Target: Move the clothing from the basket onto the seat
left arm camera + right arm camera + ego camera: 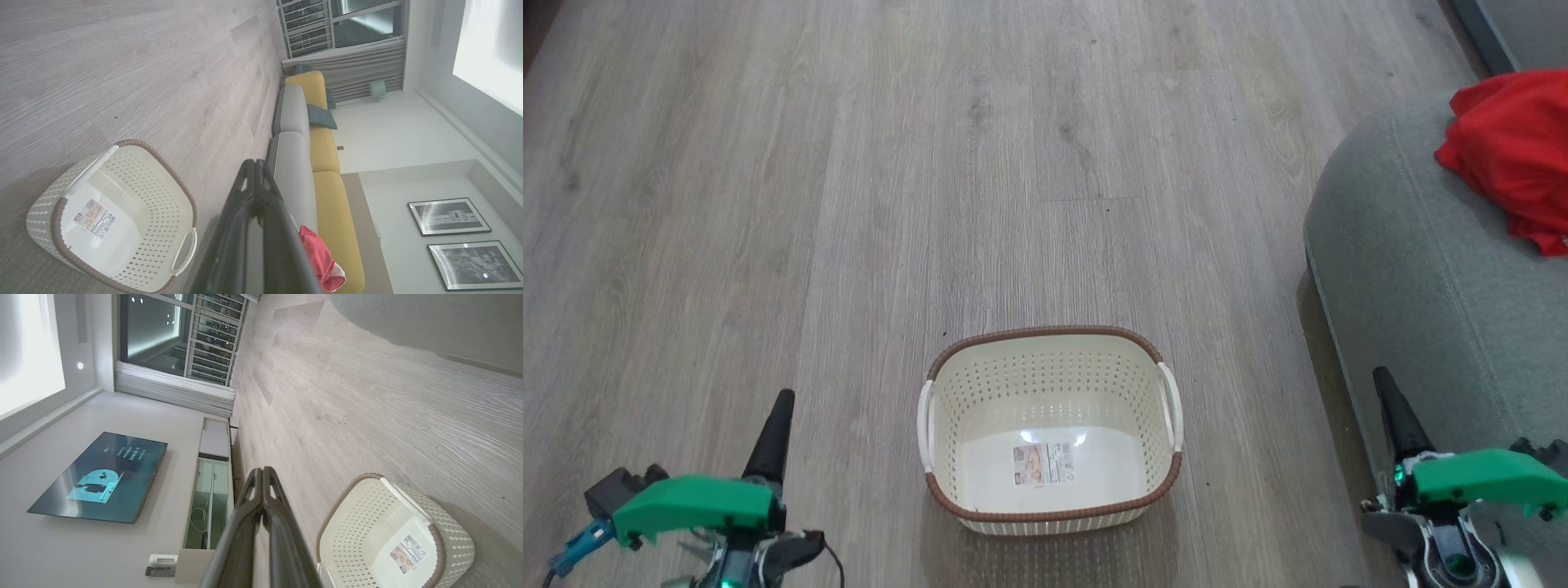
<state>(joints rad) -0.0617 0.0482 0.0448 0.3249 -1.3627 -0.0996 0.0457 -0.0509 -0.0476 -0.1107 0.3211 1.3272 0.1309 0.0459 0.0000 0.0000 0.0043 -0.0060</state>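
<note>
Left gripper (254,163): fingers pressed together, holding nothing, idle
Right gripper (261,471): fingers closed too, bare, resting at the edge of the seat (1405,269)
Basket (1049,333): on the floor (768,204) between the two grippers, only a label sticker (1044,464) inside
Clothing (1515,147): red heap on the seat, ahead and outward of the right fingers
Judgement: transfer looks finished, so both arms sit parked clear of the basket
</note>
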